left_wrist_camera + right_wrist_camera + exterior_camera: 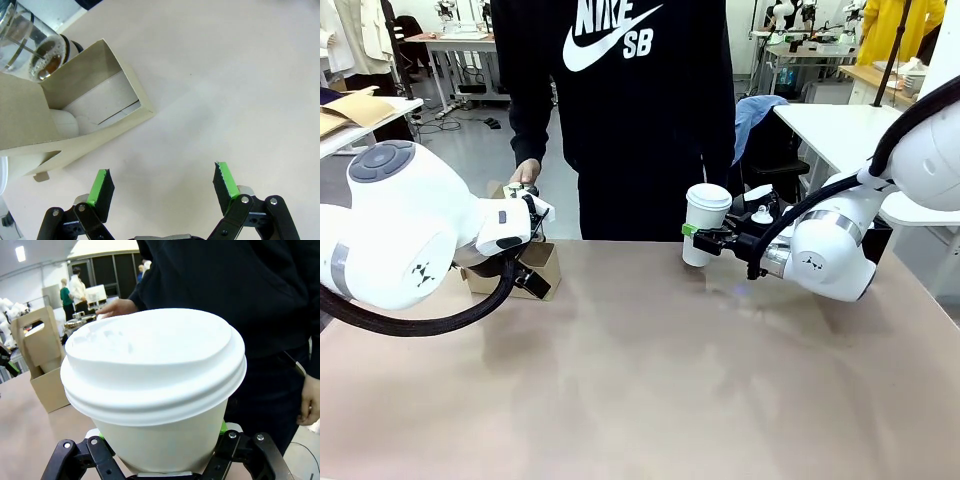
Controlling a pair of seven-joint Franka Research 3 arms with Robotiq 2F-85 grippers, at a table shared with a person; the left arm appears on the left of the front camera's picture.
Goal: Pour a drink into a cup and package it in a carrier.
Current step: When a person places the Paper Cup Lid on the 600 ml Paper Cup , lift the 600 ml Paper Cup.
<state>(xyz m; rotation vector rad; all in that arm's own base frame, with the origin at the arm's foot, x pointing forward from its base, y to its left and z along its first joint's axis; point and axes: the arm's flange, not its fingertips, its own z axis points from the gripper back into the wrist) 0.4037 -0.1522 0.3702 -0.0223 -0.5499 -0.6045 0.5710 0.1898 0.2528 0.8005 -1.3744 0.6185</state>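
My right gripper (704, 238) is shut on the tall white cup (704, 222) with a domed lid, holding it upright just above the table's far edge. Up close, the cup (155, 385) hides most of the right gripper (160, 452). The brown cardboard carrier (548, 258) stands at the far left, partly behind my left arm. My left gripper (164, 180) hangs open and empty over the table beside the carrier (95, 75), which has something white in one slot. Past the carrier, a glass jug holds the dark drink (47, 52).
A person in a black hoodie (640, 110) stands at the far edge, one hand (527, 172) above the carrier. The carrier's handle (35, 340) rises left of the cup. Bare brown tabletop (650, 380) stretches between the arms.
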